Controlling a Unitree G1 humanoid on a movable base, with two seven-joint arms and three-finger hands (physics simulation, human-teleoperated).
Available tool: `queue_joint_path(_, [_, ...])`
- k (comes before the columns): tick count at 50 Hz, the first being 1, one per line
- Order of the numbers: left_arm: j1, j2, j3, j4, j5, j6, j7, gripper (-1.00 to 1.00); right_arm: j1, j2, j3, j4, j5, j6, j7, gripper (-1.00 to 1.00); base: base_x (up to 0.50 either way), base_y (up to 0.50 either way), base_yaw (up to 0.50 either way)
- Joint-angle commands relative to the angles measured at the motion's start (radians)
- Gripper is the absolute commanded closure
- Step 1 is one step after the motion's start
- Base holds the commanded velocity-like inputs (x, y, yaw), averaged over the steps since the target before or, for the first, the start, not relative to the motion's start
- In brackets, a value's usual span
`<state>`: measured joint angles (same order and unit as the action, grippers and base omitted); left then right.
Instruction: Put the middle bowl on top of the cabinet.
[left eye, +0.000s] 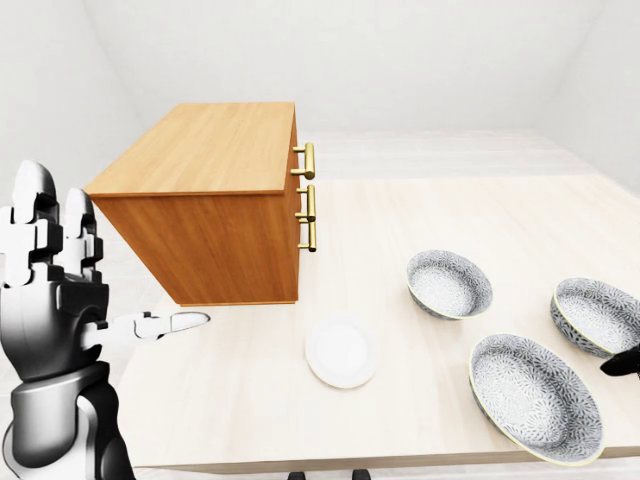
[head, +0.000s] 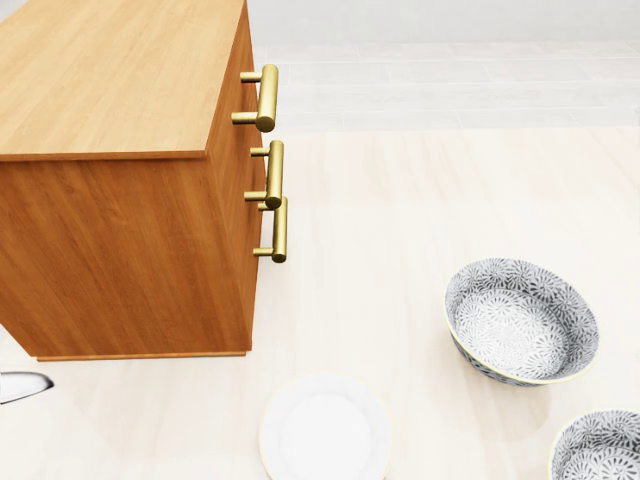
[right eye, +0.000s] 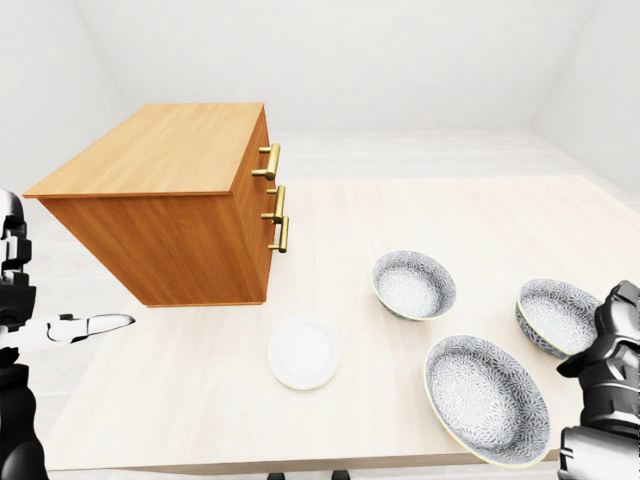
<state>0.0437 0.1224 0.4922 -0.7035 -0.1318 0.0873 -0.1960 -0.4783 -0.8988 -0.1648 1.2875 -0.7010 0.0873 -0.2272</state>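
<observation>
I saw the wooden cabinet with three brass handles (left eye: 215, 200) standing on the pale table (left eye: 520, 215). To the right of the cabinet's base lay a small white plate (left eye: 340, 351) and three grey patterned bowls: a left bowl (left eye: 449, 283), a large middle bowl (left eye: 535, 397) and a right bowl (left eye: 597, 315). My left hand (left eye: 60, 265) was raised left of the cabinet, fingers spread, holding nothing, well apart from the middle bowl. My right hand (right eye: 610, 385) sat just beside the right bowl; its grip could not be determined.
</observation>
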Motion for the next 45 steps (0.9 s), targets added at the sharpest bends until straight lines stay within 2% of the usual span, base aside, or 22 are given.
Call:
queue_joint_path(1, [0.003,0.000,0.010,0.007,-0.004,0.000,-0.005,-1.00,-0.067,0.027,0.036,-0.001,-0.034,0.000,-0.001,-1.00,0.00,0.00,0.00])
queue_joint_path(9, [0.006,0.000,0.015,0.016,-0.005,0.000,-0.007,-1.00,-0.099,0.072,0.052,0.016,-0.063,0.000,-0.010,-1.00,0.00,0.00,0.00])
queue_joint_path(32, [-0.003,0.012,0.038,-0.006,-0.027,0.000,-0.005,-1.00,-0.082,0.105,0.043,0.037,-0.064,0.000,-0.023,-1.00,0.00,0.00,0.00])
queue_joint_path(45, [-0.001,0.007,0.026,-0.009,-0.021,0.000,-0.002,-1.00,-0.061,0.123,0.042,0.043,-0.048,0.000,-0.030,-1.00,0.00,0.00,0.00])
